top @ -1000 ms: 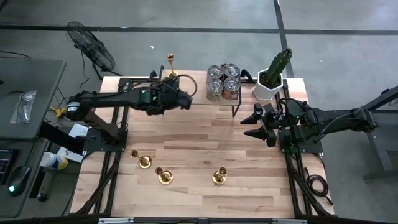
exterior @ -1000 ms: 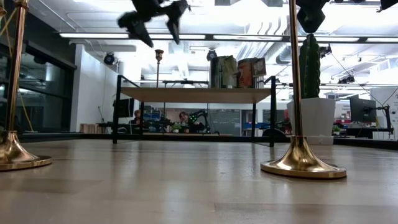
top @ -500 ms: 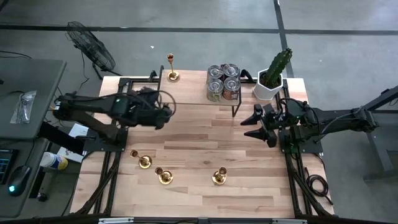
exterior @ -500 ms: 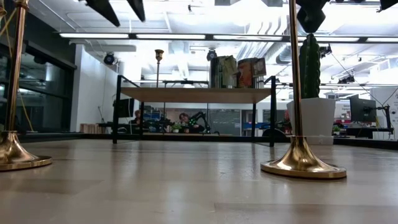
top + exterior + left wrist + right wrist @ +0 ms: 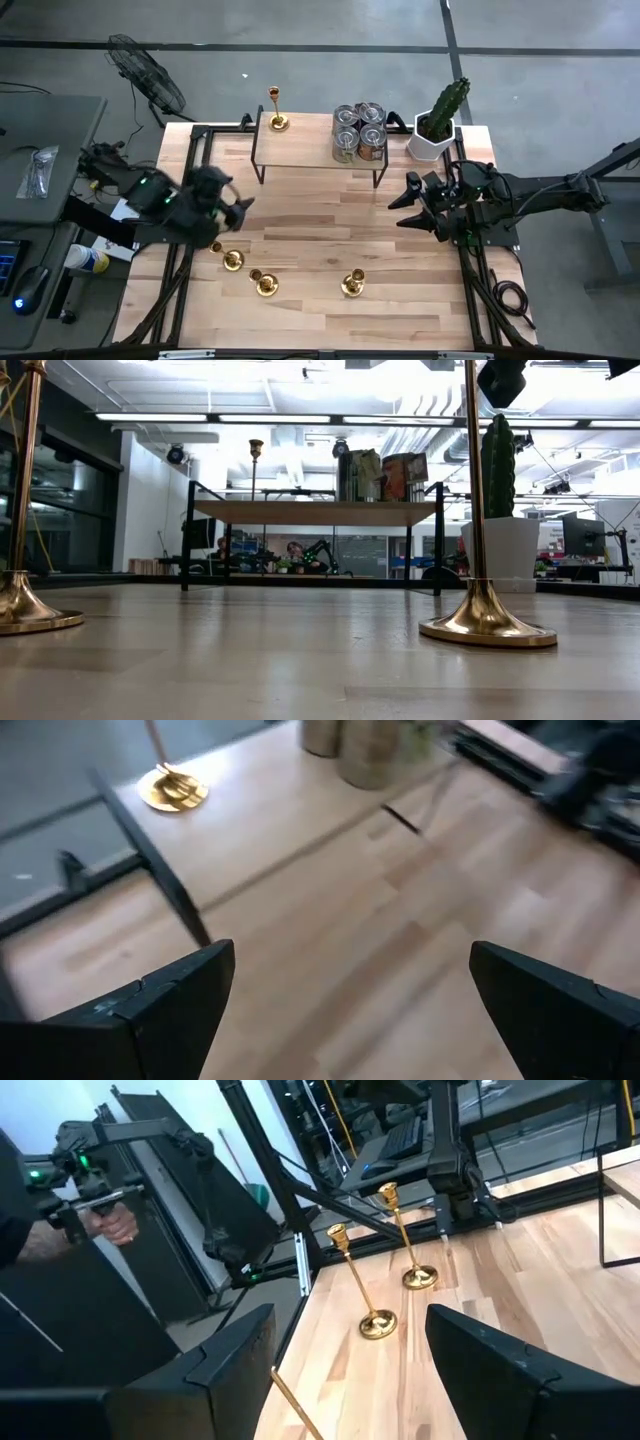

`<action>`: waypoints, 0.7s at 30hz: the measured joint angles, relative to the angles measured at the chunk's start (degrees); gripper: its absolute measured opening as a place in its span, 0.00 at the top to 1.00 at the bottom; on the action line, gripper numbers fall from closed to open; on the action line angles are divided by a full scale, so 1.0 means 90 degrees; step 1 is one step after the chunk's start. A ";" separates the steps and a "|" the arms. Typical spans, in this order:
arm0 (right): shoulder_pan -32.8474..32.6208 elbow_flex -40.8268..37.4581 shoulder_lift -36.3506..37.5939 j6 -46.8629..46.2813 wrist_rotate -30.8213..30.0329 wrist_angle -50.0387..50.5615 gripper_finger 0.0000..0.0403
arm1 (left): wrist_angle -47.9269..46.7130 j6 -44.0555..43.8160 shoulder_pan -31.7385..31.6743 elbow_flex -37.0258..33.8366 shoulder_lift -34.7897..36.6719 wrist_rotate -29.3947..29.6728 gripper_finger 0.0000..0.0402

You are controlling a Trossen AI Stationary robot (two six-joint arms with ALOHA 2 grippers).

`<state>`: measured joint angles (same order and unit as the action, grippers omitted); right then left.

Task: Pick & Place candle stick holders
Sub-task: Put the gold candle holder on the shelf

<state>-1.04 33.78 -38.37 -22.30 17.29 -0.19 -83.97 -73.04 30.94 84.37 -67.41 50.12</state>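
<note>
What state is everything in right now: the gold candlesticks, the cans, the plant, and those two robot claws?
Candle stick holder on the shelf: upright.
Three candle stick holders on the table: upright, near the front edge.
Cans: upright, clustered on the shelf.
Cactus: upright in its white pot.
Left gripper: open, empty, above the table's left side.
Right gripper: open, empty, at the right side.
</note>
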 joint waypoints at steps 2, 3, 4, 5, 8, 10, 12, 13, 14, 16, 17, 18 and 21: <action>0.0000 0.0001 0.0000 -0.0010 0.0007 0.0004 0.38 | 0.0074 -0.0362 0.0389 -0.0244 0.0166 0.0027 0.01; 0.0002 0.0000 0.0000 -0.0022 0.0006 0.0003 0.38 | 0.0147 -0.0549 0.0580 -0.0433 0.0273 0.0028 0.01; 0.0002 0.0001 0.0002 -0.0036 0.0006 0.0002 0.38 | 0.0238 -0.0739 0.0760 -0.0643 0.0397 0.0027 0.01; 0.0002 0.0000 0.0002 -0.0045 0.0006 0.0002 0.38 | 0.0341 -0.0950 0.0938 -0.0896 0.0531 0.0049 0.01; 0.0002 0.0000 0.0000 -0.0061 0.0005 0.0001 0.38 | 0.0849 -0.1586 0.1414 -0.1713 0.0989 0.0213 0.01; 0.0001 0.0000 0.0002 -0.0181 -0.0073 0.0002 0.38 | 0.1359 -0.1739 0.1667 -0.2193 0.1337 0.0386 0.01; 0.0002 0.0000 0.0002 -0.0224 -0.0135 0.0001 0.38 | 0.1611 -0.1766 0.1818 -0.2584 0.1633 0.0443 0.01; 0.0002 0.0000 0.0001 -0.0231 -0.0141 0.0000 0.38 | 0.1605 -0.1814 0.1855 -0.2724 0.1748 0.0408 0.01; 0.0002 0.0000 0.0002 -0.0260 -0.0148 -0.0003 0.38 | 0.1571 -0.1892 0.1867 -0.2837 0.1853 0.0228 0.01; 0.0002 0.0000 0.0002 -0.0355 -0.0262 0.0000 0.38 | 0.1551 -0.2146 0.1857 -0.2962 0.2025 -0.0303 0.01; 0.0002 0.0001 0.0001 -0.0379 -0.0347 -0.0002 0.38 | 0.1539 -0.2222 0.1856 -0.2989 0.2109 -0.0600 0.01; 0.0002 0.0000 0.0002 -0.0415 -0.0402 -0.0002 0.38 | 0.1507 -0.2251 0.1858 -0.2991 0.2166 -0.0929 0.01; 0.0002 0.0000 0.0000 -0.0493 -0.0544 -0.0002 0.38 | 0.1707 -0.2318 0.1863 -0.2991 0.2236 -0.1416 0.01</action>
<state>-1.02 33.78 -38.37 -26.74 12.40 -0.21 -68.61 -93.91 47.70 57.45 -47.29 37.37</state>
